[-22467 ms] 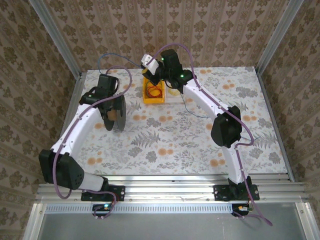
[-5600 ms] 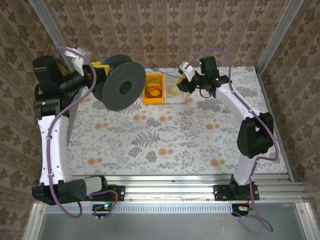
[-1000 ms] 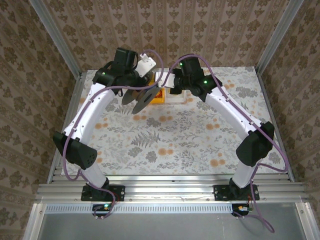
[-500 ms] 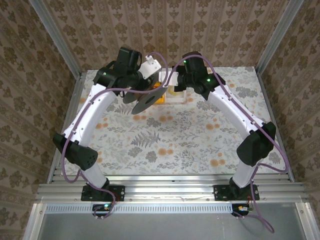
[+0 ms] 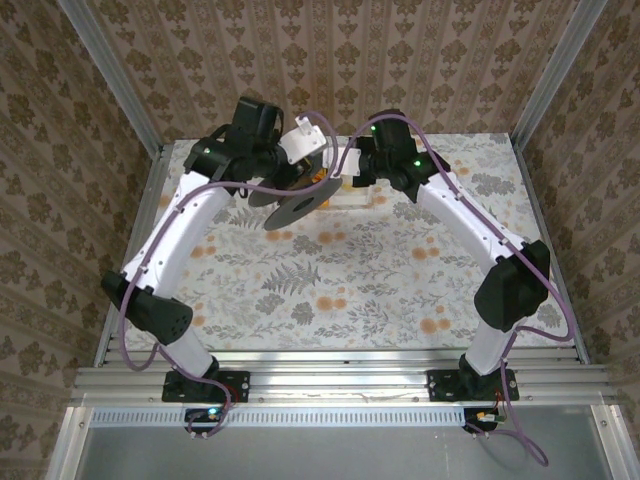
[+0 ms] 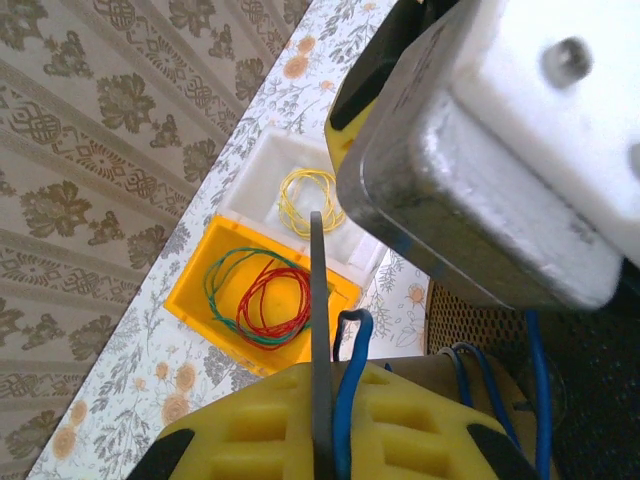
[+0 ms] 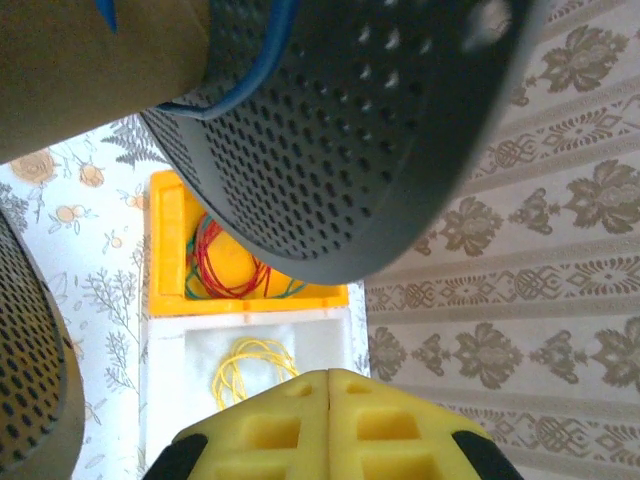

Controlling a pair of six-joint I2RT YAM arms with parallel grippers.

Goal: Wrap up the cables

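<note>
At tabletop [image 5: 350, 270] 12 o'clock, left fingers [image 6: 322, 385] clamp black spool [image 7: 380, 130] flange, blue cable [image 6: 347, 400] alongside; right fingers [image 7: 328, 385] pressed together, nothing visible between; yellow bin [image 6: 190, 295] below holds red and green coils [image 6: 262, 300].

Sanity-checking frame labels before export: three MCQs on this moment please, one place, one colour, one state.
1. Where is the yellow cable? A) white bin B) floor C) over an arm
2. What colour is the cable wound on the black spool? A) red B) blue C) green
3. Fingers of the right gripper? A) wide open B) shut together C) clamped on a bin
Key: 1 A, its coil sits inside the white bin; 2 B, the blue cable runs round the core; 3 B, the yellow fingertips meet without a gap.
</note>
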